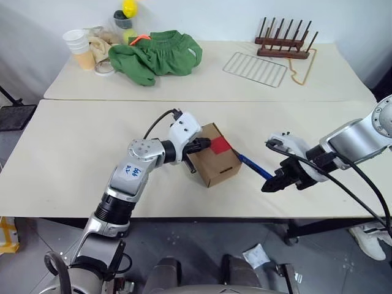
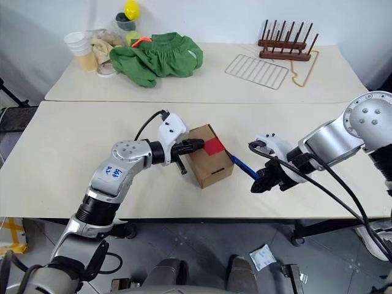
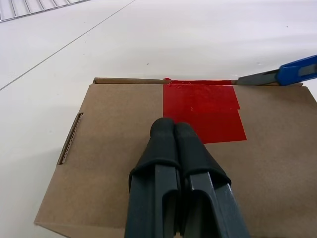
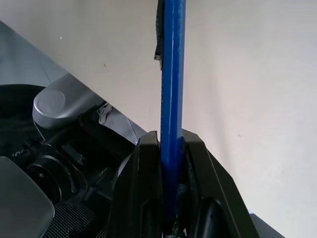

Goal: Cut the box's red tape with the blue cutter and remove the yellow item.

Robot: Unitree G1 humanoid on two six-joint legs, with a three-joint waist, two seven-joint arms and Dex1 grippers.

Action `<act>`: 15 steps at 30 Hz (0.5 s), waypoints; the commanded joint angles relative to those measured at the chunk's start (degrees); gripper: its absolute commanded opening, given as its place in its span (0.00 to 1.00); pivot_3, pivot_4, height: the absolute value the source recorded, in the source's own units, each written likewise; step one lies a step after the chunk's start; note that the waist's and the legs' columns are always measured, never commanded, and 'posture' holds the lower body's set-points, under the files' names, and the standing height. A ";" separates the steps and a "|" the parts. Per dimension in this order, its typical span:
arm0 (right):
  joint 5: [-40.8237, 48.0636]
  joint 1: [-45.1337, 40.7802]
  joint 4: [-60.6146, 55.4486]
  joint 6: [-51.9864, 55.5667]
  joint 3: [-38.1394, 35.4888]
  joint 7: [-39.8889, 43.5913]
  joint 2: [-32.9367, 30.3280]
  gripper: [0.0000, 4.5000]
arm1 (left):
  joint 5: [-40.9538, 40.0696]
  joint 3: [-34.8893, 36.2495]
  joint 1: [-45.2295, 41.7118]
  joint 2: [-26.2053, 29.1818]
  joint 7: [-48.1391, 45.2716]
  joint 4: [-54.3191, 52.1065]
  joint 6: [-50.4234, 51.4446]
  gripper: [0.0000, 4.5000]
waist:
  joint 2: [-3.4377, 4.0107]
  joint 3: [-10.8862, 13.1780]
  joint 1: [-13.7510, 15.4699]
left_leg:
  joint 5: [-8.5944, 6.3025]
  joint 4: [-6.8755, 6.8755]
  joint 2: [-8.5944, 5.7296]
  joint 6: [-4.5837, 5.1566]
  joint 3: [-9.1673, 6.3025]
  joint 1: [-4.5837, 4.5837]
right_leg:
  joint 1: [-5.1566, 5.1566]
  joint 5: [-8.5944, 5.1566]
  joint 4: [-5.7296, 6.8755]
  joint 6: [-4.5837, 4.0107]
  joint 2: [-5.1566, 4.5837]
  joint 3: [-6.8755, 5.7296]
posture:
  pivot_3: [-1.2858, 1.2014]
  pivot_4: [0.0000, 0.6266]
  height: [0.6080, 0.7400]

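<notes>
The small brown box [image 1: 213, 160] stands near the front of the white table, with the red tape [image 1: 221, 146] across its top edge. My left gripper [image 1: 203, 146] is shut, and its black fingertips [image 3: 163, 130] rest on the box top just beside the red tape [image 3: 205, 113]. The blue cutter [image 1: 255, 166] is held by my right gripper [image 1: 273, 182], which is shut on its handle [image 4: 172, 89]. The cutter's blade tip [image 3: 252, 78] touches the box's far edge at the tape's corner. The yellow item is in plain sight on the back table.
On the back table lie a green cloth [image 1: 156, 54], stacked paper cups [image 1: 78, 46], a hard yellow ball-shaped object [image 1: 129, 7], a wire grid [image 1: 255, 68] and a wooden rack [image 1: 285, 43]. The table's front edge [image 1: 245, 215] runs just below my right gripper.
</notes>
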 commanded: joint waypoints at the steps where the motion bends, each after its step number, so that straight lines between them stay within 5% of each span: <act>1: 0.34 0.06 0.35 0.28 -1.73 -0.82 1.13 0.03 | 0.09 -1.23 1.64 0.42 -0.31 0.75 1.17 0.00 | 0.00 0.00 -0.01 | 0.00 0.00 0.00 0.00 0.00 0.00 | 0.00 0.00 0.00 0.00 0.00 0.00 | 0.52 0.24 1.00; 15: -6.69 -2.94 2.20 0.28 -8.49 5.23 -0.99 0.03 | -0.02 -1.10 1.13 0.72 -1.24 1.50 0.11 0.00 | 0.00 0.00 0.00 | 0.00 0.00 0.00 0.00 0.01 -0.03 | 0.00 0.00 -0.02 0.00 0.00 0.00 | 0.52 0.24 1.00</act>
